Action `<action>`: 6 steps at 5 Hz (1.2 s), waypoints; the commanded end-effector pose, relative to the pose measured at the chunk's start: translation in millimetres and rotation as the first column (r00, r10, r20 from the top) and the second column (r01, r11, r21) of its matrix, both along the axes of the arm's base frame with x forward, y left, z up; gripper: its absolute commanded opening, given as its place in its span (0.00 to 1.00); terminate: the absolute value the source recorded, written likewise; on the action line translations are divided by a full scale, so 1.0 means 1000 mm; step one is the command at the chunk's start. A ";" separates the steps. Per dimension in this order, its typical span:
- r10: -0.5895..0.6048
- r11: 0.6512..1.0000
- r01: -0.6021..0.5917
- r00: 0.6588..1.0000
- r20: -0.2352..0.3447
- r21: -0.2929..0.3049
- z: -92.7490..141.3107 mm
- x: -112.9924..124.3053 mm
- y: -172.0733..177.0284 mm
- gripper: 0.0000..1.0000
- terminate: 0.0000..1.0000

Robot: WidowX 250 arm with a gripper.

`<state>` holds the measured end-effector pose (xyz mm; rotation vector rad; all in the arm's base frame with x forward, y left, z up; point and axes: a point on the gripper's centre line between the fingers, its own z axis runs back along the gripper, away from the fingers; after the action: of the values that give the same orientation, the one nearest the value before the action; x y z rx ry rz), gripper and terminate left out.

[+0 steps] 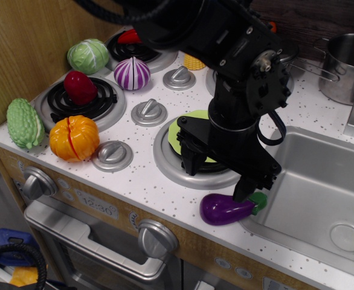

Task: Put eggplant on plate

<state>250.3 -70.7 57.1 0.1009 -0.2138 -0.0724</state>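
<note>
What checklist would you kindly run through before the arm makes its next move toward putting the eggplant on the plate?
1. Eggplant located: ok, lying at the counter's front edge beside the sink.
2. Eggplant gripped: not yet; the end effector has a finger at the green stem end, but is open.
3. Plate located: ok, on the near burner.
4. Plate free to receive: cannot tell, the arm covers most of it.
5. Path from eggplant to plate: ok, nothing visible between them.

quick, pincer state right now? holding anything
Pincer: open and holding nothing; one finger reaches down beside the small glossy purple plastic eggplant, which lies on the counter edge, not on the flat lime-green plate.
</note>
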 end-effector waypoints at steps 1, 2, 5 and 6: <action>0.000 1.000 0.000 1.000 0.000 0.000 0.000 0.000 0.000 1.00 0.00; -0.224 0.975 0.224 0.975 0.007 -0.005 -0.002 0.005 0.004 1.00 0.00; -0.495 0.869 0.495 0.869 0.009 0.005 -0.021 0.010 0.008 1.00 0.00; -0.485 0.874 0.485 0.874 0.031 0.005 -0.031 0.006 0.008 1.00 0.00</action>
<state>249.3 -63.3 14.0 0.0316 -0.2550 -0.5757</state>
